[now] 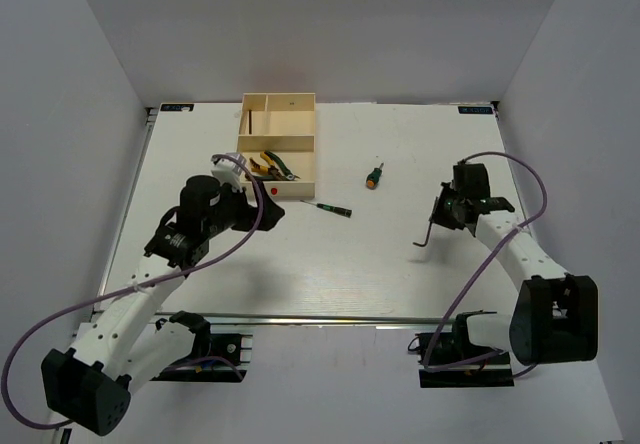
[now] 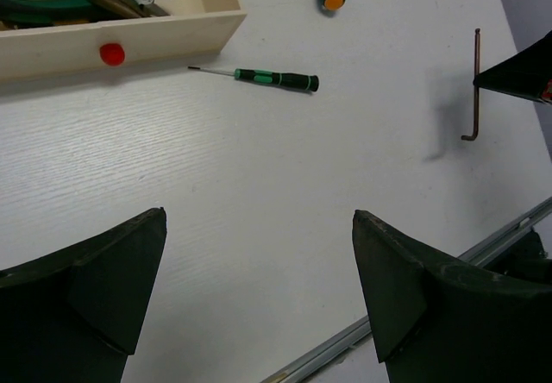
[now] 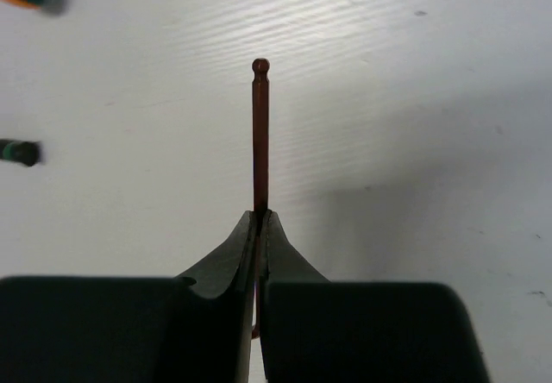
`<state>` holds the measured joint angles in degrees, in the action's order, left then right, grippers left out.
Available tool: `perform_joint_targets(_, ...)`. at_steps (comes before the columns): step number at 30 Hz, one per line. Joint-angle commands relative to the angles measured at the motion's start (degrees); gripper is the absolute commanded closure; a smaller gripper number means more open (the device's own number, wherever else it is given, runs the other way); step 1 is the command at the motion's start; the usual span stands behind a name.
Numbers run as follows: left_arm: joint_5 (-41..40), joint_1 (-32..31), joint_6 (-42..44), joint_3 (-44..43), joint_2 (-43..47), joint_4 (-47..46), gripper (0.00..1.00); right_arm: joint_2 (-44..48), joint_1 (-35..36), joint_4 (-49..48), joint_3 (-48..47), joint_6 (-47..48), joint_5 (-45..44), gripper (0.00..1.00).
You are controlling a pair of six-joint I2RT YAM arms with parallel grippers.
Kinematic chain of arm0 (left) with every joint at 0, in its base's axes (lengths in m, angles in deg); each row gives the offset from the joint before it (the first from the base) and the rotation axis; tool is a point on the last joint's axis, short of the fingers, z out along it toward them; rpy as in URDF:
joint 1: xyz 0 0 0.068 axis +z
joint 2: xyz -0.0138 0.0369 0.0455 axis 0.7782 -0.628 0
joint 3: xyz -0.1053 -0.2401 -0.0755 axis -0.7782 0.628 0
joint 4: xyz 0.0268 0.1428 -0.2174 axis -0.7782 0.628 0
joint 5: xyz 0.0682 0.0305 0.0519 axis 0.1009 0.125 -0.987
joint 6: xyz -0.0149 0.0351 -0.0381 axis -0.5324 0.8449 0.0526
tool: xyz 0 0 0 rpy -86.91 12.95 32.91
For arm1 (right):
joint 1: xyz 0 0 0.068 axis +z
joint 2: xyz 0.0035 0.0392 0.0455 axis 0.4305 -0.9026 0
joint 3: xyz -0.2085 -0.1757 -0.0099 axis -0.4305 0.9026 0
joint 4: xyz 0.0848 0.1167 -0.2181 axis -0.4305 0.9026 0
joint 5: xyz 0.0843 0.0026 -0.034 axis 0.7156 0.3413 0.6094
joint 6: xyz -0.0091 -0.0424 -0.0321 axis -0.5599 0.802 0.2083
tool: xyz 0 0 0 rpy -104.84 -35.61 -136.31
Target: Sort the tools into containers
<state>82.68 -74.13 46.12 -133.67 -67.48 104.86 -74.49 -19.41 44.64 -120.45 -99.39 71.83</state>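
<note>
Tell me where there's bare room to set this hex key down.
Free: the tray's right back compartment, and the table between the thin screwdriver and the hex key. Crowded: the large front compartment, holding pliers, with the open left gripper near its rim.

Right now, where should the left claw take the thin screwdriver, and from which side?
Probably at its green-and-black handle, from straight above, jaws across it. The thin screwdriver lies flat, the handle is its thickest part, and it lies at the end away from the tray.

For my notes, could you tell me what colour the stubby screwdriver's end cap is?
Orange cap, best seen in the left wrist view.
</note>
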Motion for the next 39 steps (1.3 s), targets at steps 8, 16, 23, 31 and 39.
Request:
perform_joint_targets(8, 6.4, -0.5, -5.3, -5.8, -7.2, -7.7, 0.05, 2.4, 13.0, -4.1, -7.3, -1.4, 2.3, 1.00)
perform_joint_targets(16, 6.5, -4.0, -7.7, -10.8, -15.2, -11.1, 0.09, 0.9, 22.4, -8.0, -11.0, -2.6, 1.5, 1.00)
perform_joint_targets(23, 4.1, -8.0, -8.8, -14.4, -21.9, -12.3, 0.11, -0.3, 26.9, -10.4, -13.7, -2.5, 2.3, 1.00)
perform_joint_targets(31, 1.7, -11.6, -10.3, -20.4, -29.6, -13.6, 0.19, -0.3, 31.0, -12.9, -14.8, -2.1, 5.1, 1.00)
perform_joint_targets(39, -1.3, -15.8, -12.2, -24.0, -34.4, -15.6, 0.27, -0.7, 34.1, -13.5, -14.1, -1.1, 4.0, 1.00)
